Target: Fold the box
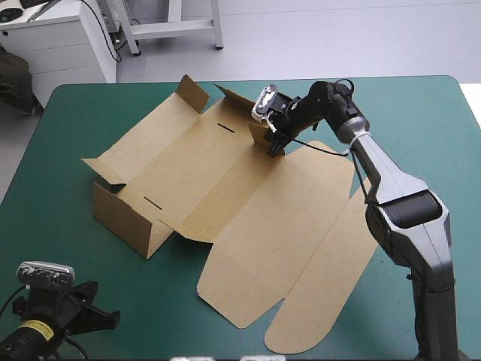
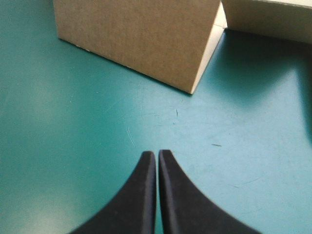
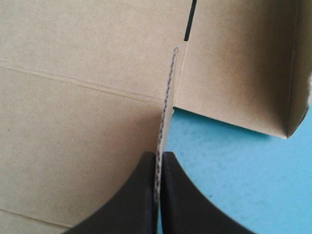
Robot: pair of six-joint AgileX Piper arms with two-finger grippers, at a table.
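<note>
The brown box (image 1: 225, 195) lies mostly flat across the middle of the teal-green table, its lid panels spread toward the front right. At its front left a wall (image 1: 124, 218) stands raised. My right gripper (image 1: 272, 147) is at the box's far edge, shut on a small upright flap (image 3: 166, 117) whose edge runs between the black fingers (image 3: 146, 195). My left gripper (image 2: 157, 161) rests shut over bare cover near the front left corner, apart from the box, with the raised wall (image 2: 136, 39) a short way ahead of it.
The far left flaps (image 1: 192, 94) of the box stand tilted up. Bare teal-green cover (image 1: 113, 301) lies between the left gripper and the raised wall, and more along the right and far edges of the table.
</note>
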